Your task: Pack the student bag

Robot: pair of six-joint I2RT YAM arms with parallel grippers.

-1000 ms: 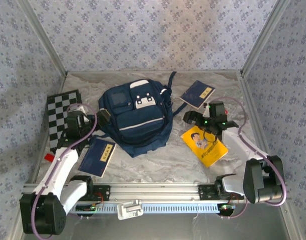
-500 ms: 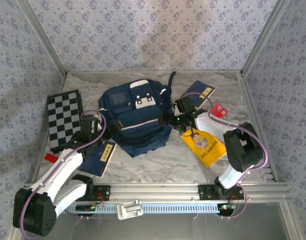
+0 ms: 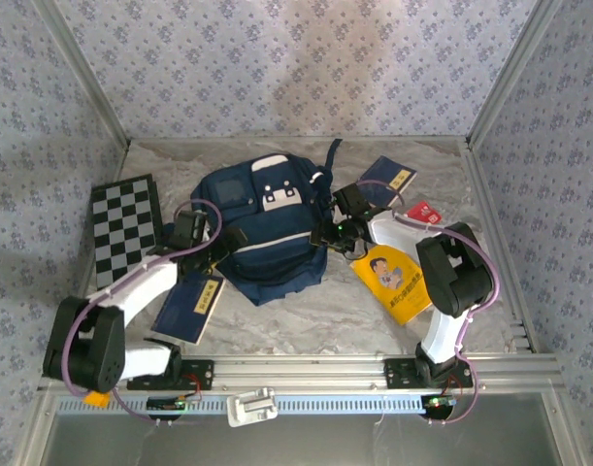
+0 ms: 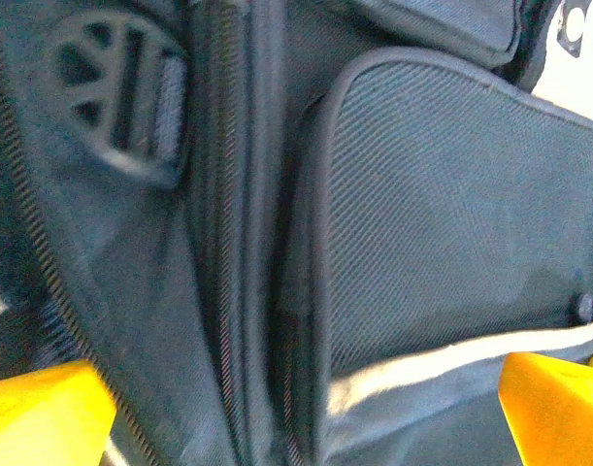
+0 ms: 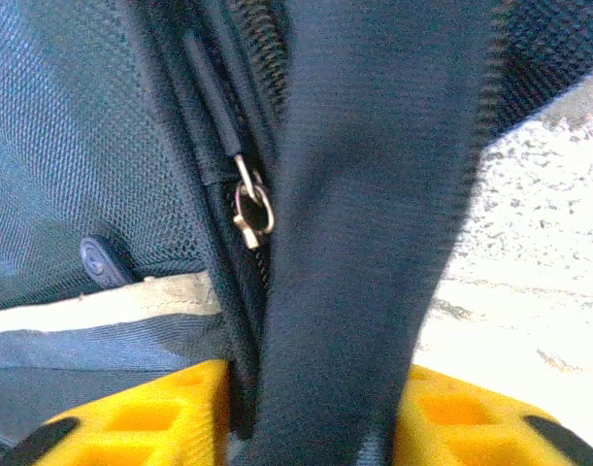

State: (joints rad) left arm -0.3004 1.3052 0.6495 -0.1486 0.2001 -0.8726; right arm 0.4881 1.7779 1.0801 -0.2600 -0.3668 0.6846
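The student bag point(image 3: 267, 228), navy with a white patch on top and a light stripe, lies in the middle of the table. My left gripper point(image 3: 228, 243) is at its left side, open. In the left wrist view its yellow fingertips point(image 4: 44, 408) stand wide apart with the bag's zip seam point(image 4: 247, 291) between them. My right gripper point(image 3: 320, 236) is at the bag's right side. In the right wrist view its yellow pads point(image 5: 131, 427) are closing from both sides on a dark fabric band of the bag point(image 5: 364, 243), beside a metal zip pull point(image 5: 249, 209).
A checkerboard point(image 3: 121, 228) lies at the left. One navy booklet with a yellow label point(image 3: 189, 304) lies under the left arm, another point(image 3: 385, 183) at the back right. A yellow book point(image 3: 395, 282) and a small red item point(image 3: 424, 212) lie right of the bag.
Both arms swung inward to the bag's sides. The right gripper's jaws went from wide open to partly closed around the bag's fabric. The left gripper stayed open.
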